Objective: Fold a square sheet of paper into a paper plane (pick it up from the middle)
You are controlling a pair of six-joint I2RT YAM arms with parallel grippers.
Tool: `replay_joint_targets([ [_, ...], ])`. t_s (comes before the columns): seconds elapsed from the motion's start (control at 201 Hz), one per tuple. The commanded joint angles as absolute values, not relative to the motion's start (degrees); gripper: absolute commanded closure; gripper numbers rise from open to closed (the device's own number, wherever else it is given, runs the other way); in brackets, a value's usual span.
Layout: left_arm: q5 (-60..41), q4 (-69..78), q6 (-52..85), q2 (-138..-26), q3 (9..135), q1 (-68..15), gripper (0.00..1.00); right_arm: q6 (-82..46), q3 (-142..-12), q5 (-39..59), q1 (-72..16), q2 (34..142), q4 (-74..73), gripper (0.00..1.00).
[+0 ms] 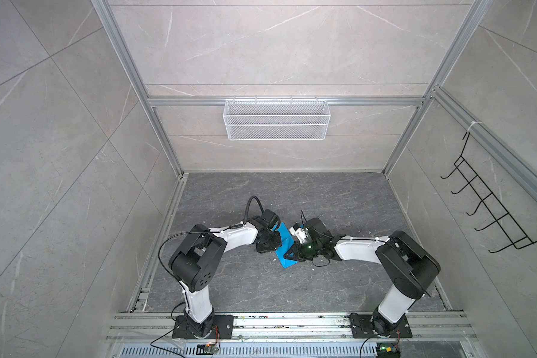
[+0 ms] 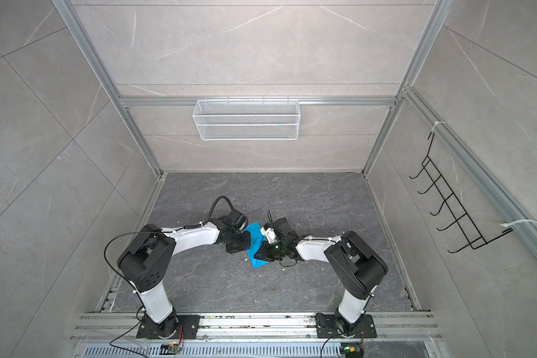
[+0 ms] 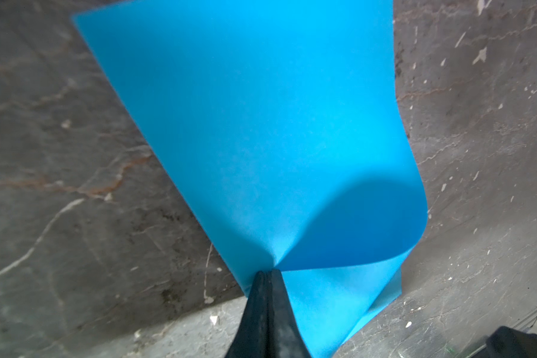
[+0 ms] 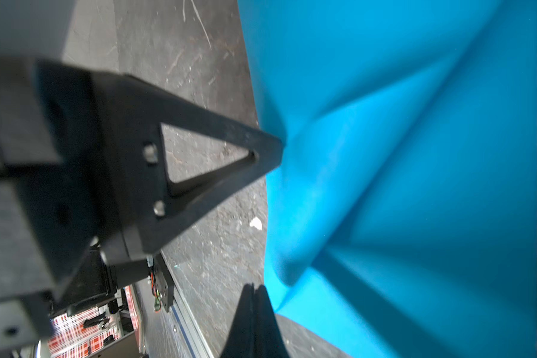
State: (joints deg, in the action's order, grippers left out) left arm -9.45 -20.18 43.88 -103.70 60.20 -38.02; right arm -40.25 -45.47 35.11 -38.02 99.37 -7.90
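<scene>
The square sheet of paper is bright blue and lies partly lifted and bent at the middle of the dark tabletop, between the two arms. My left gripper is shut on one edge of it, and the sheet puckers and curls over from the pinch. My right gripper is shut, its tips just beside the paper's edge with nothing seen between them. In the right wrist view the left gripper's fingers bite into the sheet. No paper plane shape is in view.
The dark stone tabletop carries scattered white specks. A white mesh basket hangs on the back wall. On the right wall is a black wire hook rack. Aluminium rails run along the front, by the arm bases.
</scene>
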Motion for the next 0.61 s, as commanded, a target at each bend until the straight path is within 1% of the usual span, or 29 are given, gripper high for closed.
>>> replay_joint_targets([
  [0.0,-5.43,-26.25,42.55,-106.88,58.89,-37.99,1.0,-40.31,-47.62,32.41,-37.76,101.6,-7.69,0.98],
  [0.259,-5.4,-26.2,42.45,-106.72,58.8,-38.04,1.0,-41.23,-49.06,30.89,-37.43,104.5,-7.41,0.98],
  [0.603,-4.69,-26.54,42.49,-106.52,58.62,-38.03,1.0,-40.58,-45.41,29.76,-36.53,104.13,-6.44,0.98],
])
